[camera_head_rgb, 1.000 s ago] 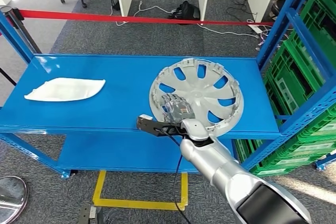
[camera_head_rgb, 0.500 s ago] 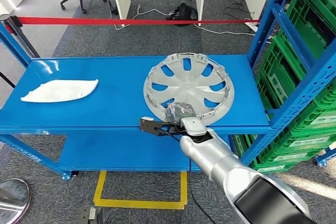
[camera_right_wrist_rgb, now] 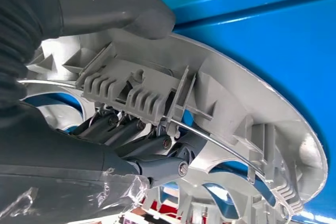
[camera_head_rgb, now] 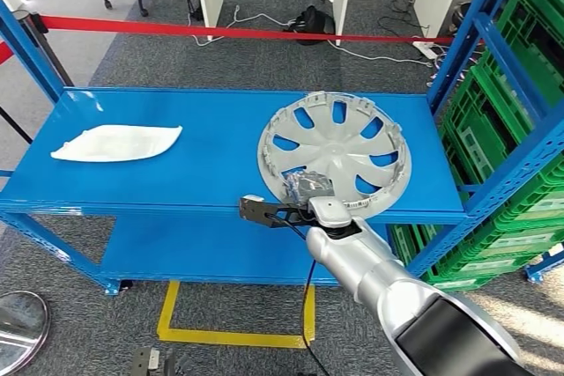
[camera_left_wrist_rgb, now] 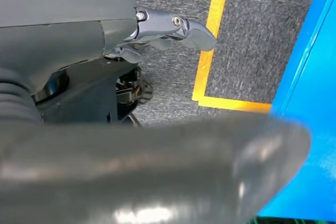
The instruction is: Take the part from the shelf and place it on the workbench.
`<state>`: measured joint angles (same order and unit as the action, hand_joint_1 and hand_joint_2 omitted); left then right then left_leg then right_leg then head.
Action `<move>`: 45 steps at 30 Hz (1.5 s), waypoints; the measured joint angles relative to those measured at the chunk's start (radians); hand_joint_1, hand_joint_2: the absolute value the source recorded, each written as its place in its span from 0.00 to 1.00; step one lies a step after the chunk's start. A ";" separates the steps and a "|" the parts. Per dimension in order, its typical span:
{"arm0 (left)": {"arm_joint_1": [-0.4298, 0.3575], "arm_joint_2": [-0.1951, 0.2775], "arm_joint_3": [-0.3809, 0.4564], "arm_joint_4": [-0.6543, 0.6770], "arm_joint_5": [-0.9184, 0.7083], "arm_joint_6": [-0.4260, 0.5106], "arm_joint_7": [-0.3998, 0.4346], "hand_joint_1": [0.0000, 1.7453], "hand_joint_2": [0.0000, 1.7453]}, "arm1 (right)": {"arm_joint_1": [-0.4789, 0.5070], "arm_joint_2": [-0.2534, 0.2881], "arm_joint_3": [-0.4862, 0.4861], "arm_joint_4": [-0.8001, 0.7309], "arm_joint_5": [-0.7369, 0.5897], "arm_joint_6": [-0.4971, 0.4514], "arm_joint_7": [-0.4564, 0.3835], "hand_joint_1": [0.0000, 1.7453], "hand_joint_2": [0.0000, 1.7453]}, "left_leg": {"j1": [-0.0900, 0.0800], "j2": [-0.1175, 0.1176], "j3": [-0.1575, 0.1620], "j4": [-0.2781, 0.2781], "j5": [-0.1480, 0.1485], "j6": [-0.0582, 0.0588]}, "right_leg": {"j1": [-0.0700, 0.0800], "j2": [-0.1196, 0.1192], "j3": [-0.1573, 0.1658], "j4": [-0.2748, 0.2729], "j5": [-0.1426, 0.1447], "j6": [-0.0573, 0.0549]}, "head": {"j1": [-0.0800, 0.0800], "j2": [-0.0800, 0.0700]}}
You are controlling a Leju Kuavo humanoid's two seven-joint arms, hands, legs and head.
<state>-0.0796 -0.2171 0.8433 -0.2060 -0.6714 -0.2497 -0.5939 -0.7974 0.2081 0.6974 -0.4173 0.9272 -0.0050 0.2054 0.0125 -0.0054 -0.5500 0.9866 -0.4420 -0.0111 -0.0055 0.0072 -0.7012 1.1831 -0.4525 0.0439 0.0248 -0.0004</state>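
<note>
Currently the right hand (camera_head_rgb: 307,188) grips the near rim of the silver wheel cover (camera_head_rgb: 335,154), thumb on one face and fingers (camera_right_wrist_rgb: 130,135) on the other. Wheel cover lies near the blue shelf's (camera_head_rgb: 199,165) front right corner. Left hand (camera_left_wrist_rgb: 166,27) hangs above the floor, empty.
</note>
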 joint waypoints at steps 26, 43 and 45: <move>-0.003 -0.004 0.041 0.000 0.019 -0.016 0.036 0.00 1.00 | 0.008 0.020 -0.047 0.000 0.027 -0.033 -0.029 1.00 1.00 | 0.007 -0.001 -0.031 0.004 0.019 -0.002 | -0.001 0.002 -0.032 0.067 -0.068 0.007 | 0.003 0.000; -0.003 -0.007 0.043 0.000 0.001 0.034 0.082 0.00 1.00 | 0.057 0.028 -0.127 -0.072 -0.031 -0.219 -0.136 1.00 1.00 | 0.004 -0.004 -0.178 0.292 -0.115 -0.052 | -0.004 0.004 0.071 -0.148 0.039 -0.042 | -0.011 0.000; -0.002 -0.007 0.043 0.000 -0.002 0.038 0.083 0.00 1.00 | 0.069 0.028 -0.139 -0.086 -0.052 -0.232 -0.162 1.00 1.00 | 0.005 -0.004 -0.164 0.249 -0.067 -0.050 | -0.004 0.005 0.074 -0.148 0.038 -0.042 | -0.011 0.000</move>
<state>-0.0820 -0.2241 0.8866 -0.2060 -0.6735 -0.2116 -0.5104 -0.7284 0.2365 0.5587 -0.5033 0.8751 -0.2370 0.0433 0.0171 -0.0091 -0.7136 1.2354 -0.5087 -0.0611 -0.0096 0.0121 -0.6274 1.0347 -0.4147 0.0020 0.0135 -0.0004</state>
